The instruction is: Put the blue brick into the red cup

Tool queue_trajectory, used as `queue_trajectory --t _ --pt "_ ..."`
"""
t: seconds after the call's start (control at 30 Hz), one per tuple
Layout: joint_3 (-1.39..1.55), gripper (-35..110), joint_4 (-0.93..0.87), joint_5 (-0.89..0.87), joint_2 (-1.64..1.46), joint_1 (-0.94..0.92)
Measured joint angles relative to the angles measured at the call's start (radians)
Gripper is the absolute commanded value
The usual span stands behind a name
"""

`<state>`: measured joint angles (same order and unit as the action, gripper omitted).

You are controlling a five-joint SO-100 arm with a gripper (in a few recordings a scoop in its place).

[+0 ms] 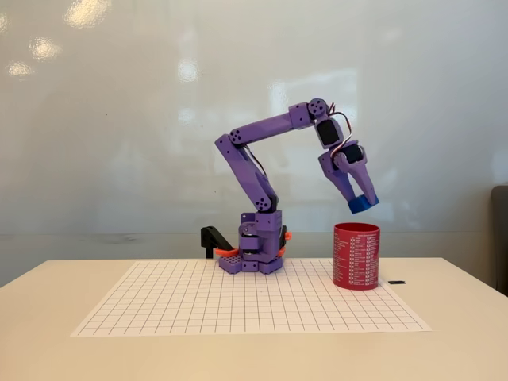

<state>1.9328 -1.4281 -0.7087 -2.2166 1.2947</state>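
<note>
In the fixed view the purple arm reaches to the right from its base. Its gripper (pixel 361 198) points down and is shut on the blue brick (pixel 363 204), which sticks out at the fingertips. The brick hangs in the air a short way above the open mouth of the red cup (pixel 356 255). This cup stands upright on the right part of the white grid sheet (pixel 238 305) and has rows of small white print on its side. Brick and cup are apart.
The arm's base (pixel 258 250) is clamped at the back of the grid sheet, with a black and orange clamp (pixel 213 240) to its left. A small dark object (pixel 397 282) lies on the table right of the cup. A whiteboard wall stands behind.
</note>
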Motion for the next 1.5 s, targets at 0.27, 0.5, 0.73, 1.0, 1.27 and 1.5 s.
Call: queue_trajectory --t 0.27,0.5,0.73,1.0,1.27,1.5 --pt "0.0 33 -0.003 0.018 0.0 -0.003" --pt "0.017 67 -0.034 0.015 0.0 0.006" --pt "0.017 69 -0.034 0.012 -0.015 -0.006" --pt "0.034 0 -0.012 0.064 -0.017 -0.003" --pt "0.034 0 0.018 0.091 -0.017 -0.003" --pt "0.048 0 0.018 0.091 -0.017 -0.003"
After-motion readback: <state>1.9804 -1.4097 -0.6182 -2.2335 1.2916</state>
